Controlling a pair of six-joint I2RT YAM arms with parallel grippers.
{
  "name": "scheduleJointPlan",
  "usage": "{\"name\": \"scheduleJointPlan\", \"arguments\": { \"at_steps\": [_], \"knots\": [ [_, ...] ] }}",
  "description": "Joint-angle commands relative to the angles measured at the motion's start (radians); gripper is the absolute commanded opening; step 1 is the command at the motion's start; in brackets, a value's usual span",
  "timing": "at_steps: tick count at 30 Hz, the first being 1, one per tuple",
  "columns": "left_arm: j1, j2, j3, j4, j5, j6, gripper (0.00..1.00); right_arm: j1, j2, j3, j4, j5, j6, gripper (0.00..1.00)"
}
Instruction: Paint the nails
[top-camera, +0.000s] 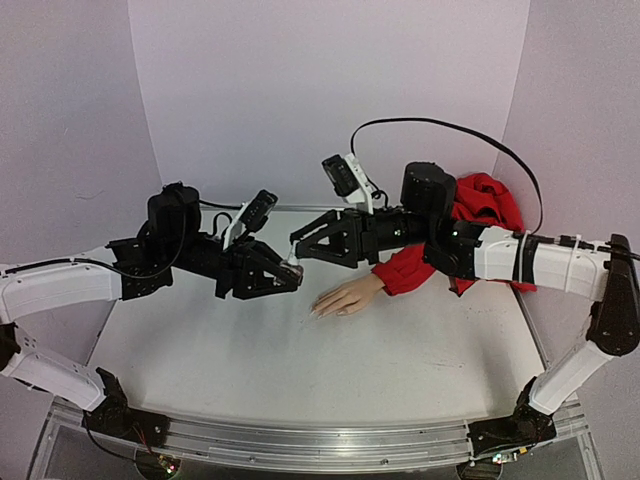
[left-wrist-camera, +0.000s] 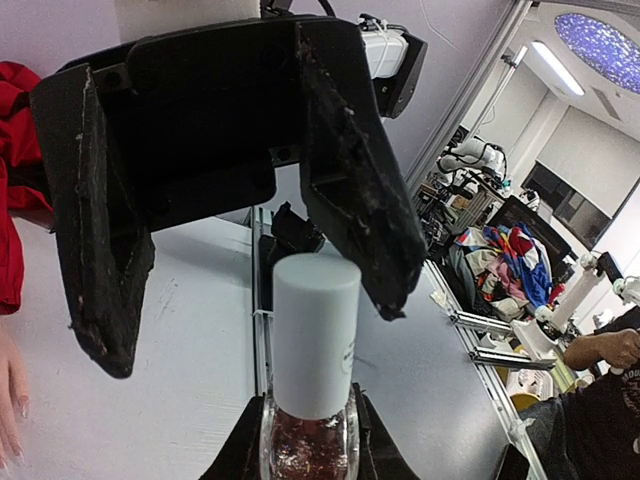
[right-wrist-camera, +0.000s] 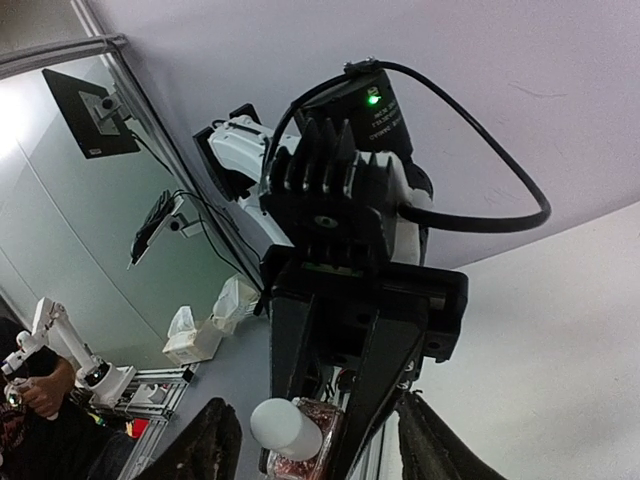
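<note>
1. Lying flat on the surface (top-camera: 250, 385), the mannequin hand (top-camera: 348, 297) is found just right of centre in the top view. Its fingertips are aimed at about 8 o'clock and its red sleeve (top-camera: 402, 268) trails off toward 2 o'clock. The nails (top-camera: 318, 311) are too small there for any polish to be judged.
2. At roughly 10 o'clock from the hand, near but apart, the polish bottle (left-wrist-camera: 310, 452) is clamped by its glass body in the left claw (top-camera: 288, 277). The white cap (left-wrist-camera: 316, 335) is left free.
3. The right claw (left-wrist-camera: 248, 325) is held apart. Its two fingers straddle the cap, and neither is seen touching it.
4. If the right claw is shut off-centre, the bottle could be levered out of the left claw's grip.
5. If the cap is twisted off while the bottle is tilted, polish could be spilled onto the surface or the sleeve.
6. The hand appears unfastened, so it could be shoved by a brush pressed too hard and the small nails missed.
7. The surface is pale and matte and is backed by plain lilac walls (top-camera: 300, 100).
8. Beyond its edge, at 3 o'clock in the left wrist view, a workshop is seen with a heap of coloured cloth (left-wrist-camera: 500, 262) and a person's forearm (left-wrist-camera: 605, 350).
</note>
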Motion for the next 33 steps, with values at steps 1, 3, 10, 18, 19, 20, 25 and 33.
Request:
{"name": "scheduleJointPlan", "arguments": {
  "at_steps": [1,3,10,18,19,20,25,33],
  "knots": [
    [0.002,0.005,0.069,0.036,0.068,-0.018,0.00,0.021,0.027,0.033,0.157,-0.085,0.036,0.51],
    [0.002,0.005,0.073,0.037,0.074,-0.013,0.00,0.024,0.037,0.039,0.168,-0.095,0.037,0.46],
    [0.002,0.012,0.079,0.040,0.087,-0.007,0.00,0.031,0.050,0.038,0.233,-0.124,0.058,0.39],
    [0.003,0.025,0.083,0.040,0.114,0.000,0.00,0.030,0.070,0.050,0.264,-0.133,0.084,0.37],
    [0.002,0.029,0.084,0.040,0.115,0.001,0.00,0.031,0.073,0.053,0.267,-0.133,0.087,0.36],
    [0.003,0.032,0.084,0.040,0.116,0.003,0.00,0.031,0.074,0.054,0.273,-0.135,0.088,0.34],
    [0.003,0.032,0.085,0.041,0.088,0.015,0.00,0.034,0.079,0.053,0.282,-0.145,0.093,0.03],
    [0.034,-0.053,0.059,0.042,-0.298,0.089,0.00,0.056,0.118,-0.012,0.243,0.010,0.021,0.00]
  ]
}}
